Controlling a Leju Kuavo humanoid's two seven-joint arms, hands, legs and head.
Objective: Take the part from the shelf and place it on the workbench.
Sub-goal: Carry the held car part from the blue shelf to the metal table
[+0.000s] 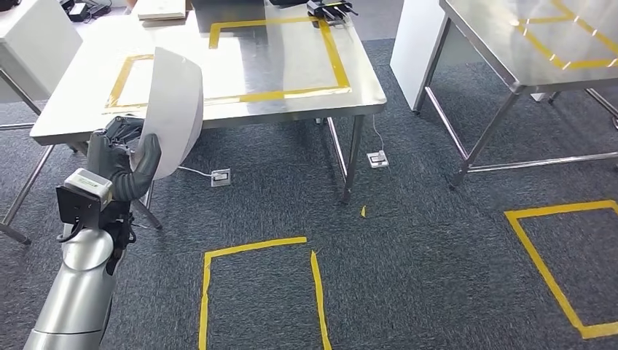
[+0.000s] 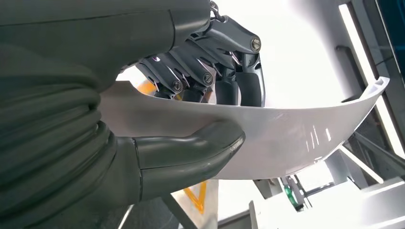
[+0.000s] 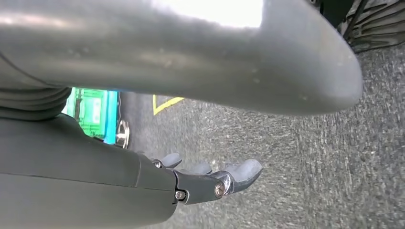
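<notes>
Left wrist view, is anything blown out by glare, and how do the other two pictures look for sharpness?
Left wrist view: the background behind the white part is washed out, while the left robot hand gripping it stays sharp. Right wrist view: a bright highlight on the right robot hand, whose thumb looms close and soft. Head view: even light, sharp, mild sheen on the workbench.

Grey carpet (image 1: 437,240) covers the floor, marked with yellow tape squares (image 1: 259,292). Two steel tables (image 1: 291,73) stand ahead, taped in yellow too. Floor sockets (image 1: 220,177) sit beneath.
</notes>
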